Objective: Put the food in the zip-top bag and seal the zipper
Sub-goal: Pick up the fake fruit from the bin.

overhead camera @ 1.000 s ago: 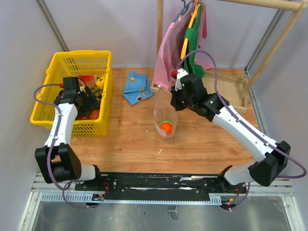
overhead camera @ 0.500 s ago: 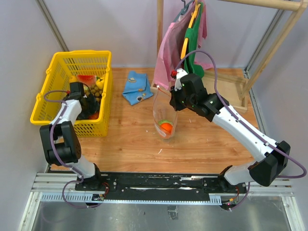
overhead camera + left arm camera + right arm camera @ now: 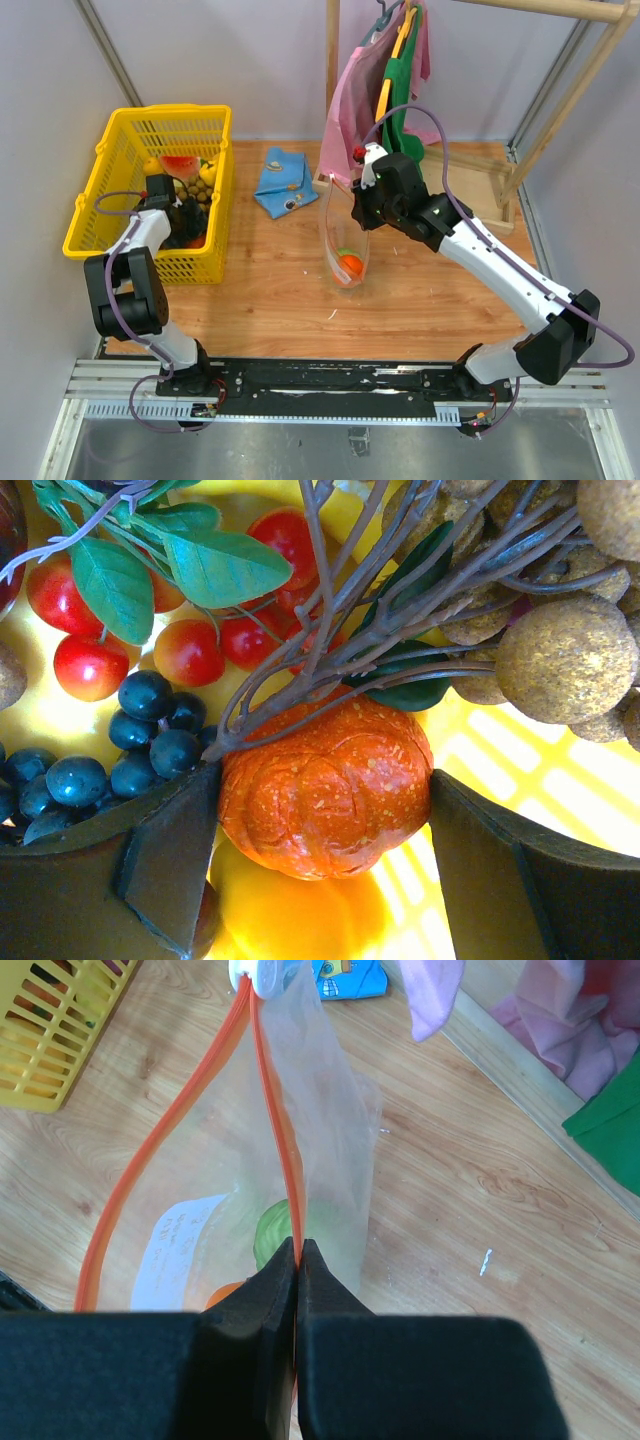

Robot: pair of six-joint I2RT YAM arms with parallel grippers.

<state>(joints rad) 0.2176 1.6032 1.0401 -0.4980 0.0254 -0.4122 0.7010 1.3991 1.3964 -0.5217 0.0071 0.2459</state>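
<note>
Left wrist: orange fruit (image 3: pixel 325 785) sits between spread jaws of left claw (image 3: pixel 325 855).

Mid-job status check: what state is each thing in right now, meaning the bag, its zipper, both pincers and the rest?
zip-top bag, hanging upright, mouth open, orange piece and green piece inside.
zipper, unsealed, one strip pinched.
right pincer, shut on the zipper.
left pincer, open, jaws either side of an orange toy fruit.
yellow basket, holding fruit.
blue cloth, folded.
</note>
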